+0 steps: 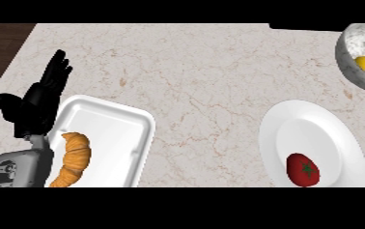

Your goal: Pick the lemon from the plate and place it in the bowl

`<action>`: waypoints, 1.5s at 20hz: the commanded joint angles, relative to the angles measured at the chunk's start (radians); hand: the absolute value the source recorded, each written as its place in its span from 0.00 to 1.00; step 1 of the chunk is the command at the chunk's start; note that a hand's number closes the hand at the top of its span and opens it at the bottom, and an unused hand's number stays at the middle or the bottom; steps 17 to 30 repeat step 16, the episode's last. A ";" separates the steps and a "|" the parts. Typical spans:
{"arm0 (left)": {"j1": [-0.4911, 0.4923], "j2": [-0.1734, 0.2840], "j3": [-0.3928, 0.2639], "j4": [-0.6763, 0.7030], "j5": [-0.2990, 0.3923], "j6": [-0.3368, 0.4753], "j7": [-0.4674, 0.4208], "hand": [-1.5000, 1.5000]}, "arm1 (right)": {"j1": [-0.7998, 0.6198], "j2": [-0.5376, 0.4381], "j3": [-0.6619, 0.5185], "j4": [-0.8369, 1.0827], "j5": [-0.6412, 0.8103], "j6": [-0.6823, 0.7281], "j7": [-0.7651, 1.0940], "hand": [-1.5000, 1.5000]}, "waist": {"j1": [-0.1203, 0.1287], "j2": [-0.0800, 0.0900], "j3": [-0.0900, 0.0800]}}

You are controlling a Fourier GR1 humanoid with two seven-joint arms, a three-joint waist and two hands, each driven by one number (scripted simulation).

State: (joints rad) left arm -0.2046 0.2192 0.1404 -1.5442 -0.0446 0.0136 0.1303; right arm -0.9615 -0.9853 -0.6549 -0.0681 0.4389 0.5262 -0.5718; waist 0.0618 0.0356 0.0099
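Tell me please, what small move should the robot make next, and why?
Probably none toward the fruit: a yellow piece that looks like the lemon already lies in the bowl at the right edge, and the plate holds only a tomato. The right hand is out of view; the left hand rests open, so I would keep it there.

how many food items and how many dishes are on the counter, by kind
Food: 3 – croissant, tomato, yellow lemon, only partly in view
Dishes: 3 – white tray, white plate, grey bowl
Total: 6
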 commanded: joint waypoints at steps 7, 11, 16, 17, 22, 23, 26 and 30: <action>0.013 0.003 0.014 -0.005 0.007 0.000 -0.012 0.50 | 0.110 -0.118 -0.067 0.013 -0.073 0.205 0.003 0.00 | -0.007 0.007 0.007; 0.044 -0.003 -0.002 -0.003 -0.011 0.001 -0.030 0.50 | 0.124 -0.148 -0.102 0.021 -0.113 0.314 0.032 0.00 | -0.022 0.001 0.008; 0.018 -0.007 -0.001 -0.020 -0.013 0.019 0.003 0.50 | 0.136 -0.143 -0.133 -0.003 -0.151 0.352 0.056 0.00 | -0.023 -0.002 0.011; 0.018 -0.007 -0.001 -0.020 -0.013 0.019 0.003 0.50 | 0.136 -0.143 -0.133 -0.003 -0.151 0.352 0.056 0.00 | -0.023 -0.002 0.011; 0.018 -0.007 -0.001 -0.020 -0.013 0.019 0.003 0.50 | 0.136 -0.143 -0.133 -0.003 -0.151 0.352 0.056 0.00 | -0.023 -0.002 0.011; 0.018 -0.007 -0.001 -0.020 -0.013 0.019 0.003 0.50 | 0.136 -0.143 -0.133 -0.003 -0.151 0.352 0.056 0.00 | -0.023 -0.002 0.011; 0.018 -0.007 -0.001 -0.020 -0.013 0.019 0.003 0.50 | 0.136 -0.143 -0.133 -0.003 -0.151 0.352 0.056 0.00 | -0.023 -0.002 0.011; 0.018 -0.007 -0.001 -0.020 -0.013 0.019 0.003 0.50 | 0.136 -0.143 -0.133 -0.003 -0.151 0.352 0.056 0.00 | -0.023 -0.002 0.011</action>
